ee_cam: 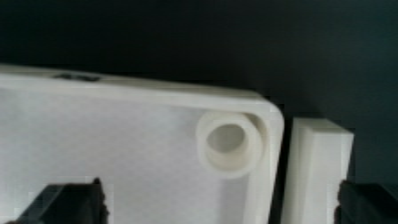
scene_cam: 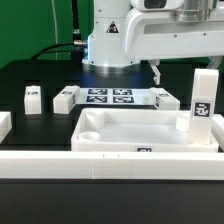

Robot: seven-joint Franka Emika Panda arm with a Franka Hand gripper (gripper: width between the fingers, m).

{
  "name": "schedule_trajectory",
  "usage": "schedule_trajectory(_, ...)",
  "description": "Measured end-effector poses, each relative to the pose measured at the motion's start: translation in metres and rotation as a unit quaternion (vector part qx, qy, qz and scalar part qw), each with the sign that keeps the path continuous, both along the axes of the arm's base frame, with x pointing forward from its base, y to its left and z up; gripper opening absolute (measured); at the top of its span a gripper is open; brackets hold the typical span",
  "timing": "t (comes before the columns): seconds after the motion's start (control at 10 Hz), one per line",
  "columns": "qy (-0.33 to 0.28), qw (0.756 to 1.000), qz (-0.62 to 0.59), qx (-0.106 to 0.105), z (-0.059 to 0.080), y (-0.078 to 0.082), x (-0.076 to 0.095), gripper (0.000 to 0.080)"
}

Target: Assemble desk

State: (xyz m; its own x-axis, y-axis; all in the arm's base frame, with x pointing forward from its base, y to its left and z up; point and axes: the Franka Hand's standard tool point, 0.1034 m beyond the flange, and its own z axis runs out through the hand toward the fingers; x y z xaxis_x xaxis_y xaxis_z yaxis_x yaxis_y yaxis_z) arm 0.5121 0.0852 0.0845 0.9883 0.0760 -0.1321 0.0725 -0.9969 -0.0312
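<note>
1. Claw (ee_cam: pixel 222 203): wide open. Its dark fingers (ee_cam: pixel 71 203) sit at opposite edges of the wrist view, with nothing gripped between them.
2. Wrist view, under the claw: one rounded corner of the white tabletop (ee_cam: pixel 107 130), with a round socket (ee_cam: pixel 228 140) sunk into it. Fingertips are cut off by the frame, so contact cannot be judged.
3. White bar (ee_cam: pixel 320 170) lies just beside that corner, with a dark gap between. Leg or rail, cannot tell.
4. Exterior view: the tabletop (scene_cam: pixel 140 135) lies hollow side up on the black desk (scene_cam: pixel 40 75), toward the front.
5. Upright leg (scene_cam: pixel 203 100), tagged, stands at the tabletop's end on the exterior view's right. Whether it is seated in a socket is unclear.
6. Three loose legs lie on the desk beyond the tabletop: outer leg (scene_cam: pixel 32 97), middle leg (scene_cam: pixel 65 99) and right-hand leg (scene_cam: pixel 165 98).
7. Marker board (scene_cam: pixel 110 97) lies flat between the middle leg and the right-hand leg.
8. Front rail (scene_cam: pixel 110 162), long and white, runs just beside the tabletop's near edge.
</note>
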Motion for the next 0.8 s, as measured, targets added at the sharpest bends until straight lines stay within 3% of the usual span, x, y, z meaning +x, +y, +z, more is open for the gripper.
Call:
schedule_trajectory(0.3, 0.098, 0.994, 0.053, -0.019, -0.016, 0.001, -0.039, 0.0648)
schedule_trajectory(0.5, 0.145, 0.988, 0.054, -0.023, -0.016, 0.003, -0.032, 0.0648)
schedule_trajectory(0.6, 0.195, 0.979, 0.054, -0.028, -0.016, 0.002, -0.04, 0.0648)
schedule_trajectory(0.8, 0.232, 0.97, 0.064, -0.036, -0.026, 0.004, -0.048, 0.0648)
